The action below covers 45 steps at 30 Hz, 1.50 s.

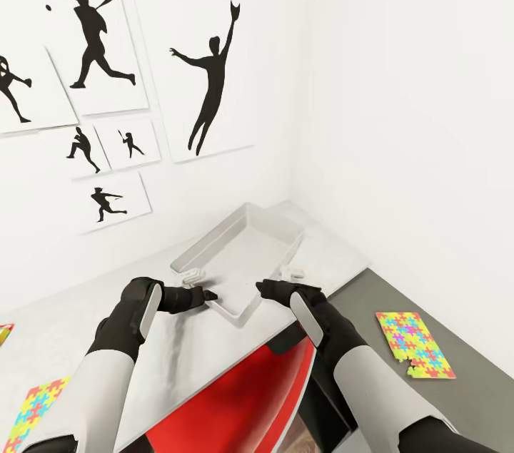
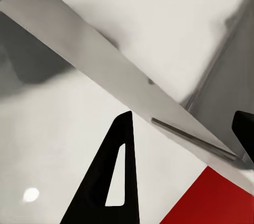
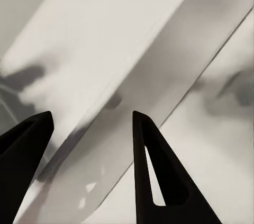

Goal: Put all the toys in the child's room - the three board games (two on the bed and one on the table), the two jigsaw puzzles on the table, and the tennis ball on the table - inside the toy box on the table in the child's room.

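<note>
Bracketing the toy box (image 1: 246, 253) from both sides, we have the left gripper (image 1: 207, 294) at its near-left rim and the right gripper (image 1: 263, 288) at its near-right rim; this looks to us like a two-handed hold, chosen because the bin is wide and shallow and would tip under a single grip. In the right wrist view the right gripper's fingers (image 3: 151, 166) stand apart with the bin's flared wall between them, so they are released, not yet clenched; in the left wrist view the left gripper's fingers (image 2: 116, 181) are likewise spread, one on each side of the rim. The bin sits empty in the corner of the table (image 1: 93, 310), its near corner overhanging the edge. One jigsaw puzzle (image 1: 414, 344) lies on the darker surface to our right, another jigsaw puzzle (image 1: 36, 403) at lower left; we judge the bin is being drawn nearer so the toys can be reached.
</note>
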Available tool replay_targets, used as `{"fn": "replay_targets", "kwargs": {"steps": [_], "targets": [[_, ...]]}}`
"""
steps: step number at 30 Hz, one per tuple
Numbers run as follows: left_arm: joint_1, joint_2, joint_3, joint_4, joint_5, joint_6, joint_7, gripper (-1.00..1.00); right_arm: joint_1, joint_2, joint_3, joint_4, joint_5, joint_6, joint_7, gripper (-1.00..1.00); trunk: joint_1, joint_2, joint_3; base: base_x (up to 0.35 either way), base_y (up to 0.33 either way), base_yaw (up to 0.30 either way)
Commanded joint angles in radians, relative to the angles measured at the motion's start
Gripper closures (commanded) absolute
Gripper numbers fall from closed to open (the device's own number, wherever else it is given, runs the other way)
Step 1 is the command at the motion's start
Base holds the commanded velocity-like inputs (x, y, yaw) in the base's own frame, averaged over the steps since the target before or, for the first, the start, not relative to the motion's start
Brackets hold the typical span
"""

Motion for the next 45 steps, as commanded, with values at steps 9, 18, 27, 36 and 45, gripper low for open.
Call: {"fn": "replay_targets", "kwargs": {"steps": [9, 18, 27, 36, 45], "targets": [[-0.001, 0.001, 0.005, -0.001, 0.014, 0.009, -0.006, 1.0, 0.0, 0.0, 0.003, -0.002, -0.023, -0.002, -0.004, 1.0, 0.001, -0.002, 0.0, 0.0, 0.0, 0.0], [-0.001, 0.002, 0.005, -0.001, 0.014, 0.009, -0.006, 1.0, 0.0, 0.0, 0.004, -0.002, -0.024, -0.02, -0.005, 1.0, 0.001, -0.002, 0.014, 0.0, 0.0, 0.0], [-0.001, 0.004, 0.005, -0.001, 0.014, 0.008, -0.006, 1.0, 0.0, 0.0, 0.004, -0.002, -0.024, -0.026, -0.004, 1.0, 0.001, -0.002, 0.024, -0.11, 0.024, 0.0], [-0.001, 0.004, 0.005, -0.001, 0.014, 0.008, -0.006, 1.0, 0.0, 0.0, 0.004, -0.002, -0.024, -0.026, -0.003, 1.0, 0.001, -0.002, 0.025, -0.208, 0.14, 0.0], [-0.001, 0.003, 0.005, -0.001, 0.014, 0.008, -0.006, 1.0, 0.0, 0.0, 0.004, -0.002, -0.024, -0.026, -0.002, 1.0, 0.001, -0.002, 0.025, -0.164, 0.245, -0.007]]}}
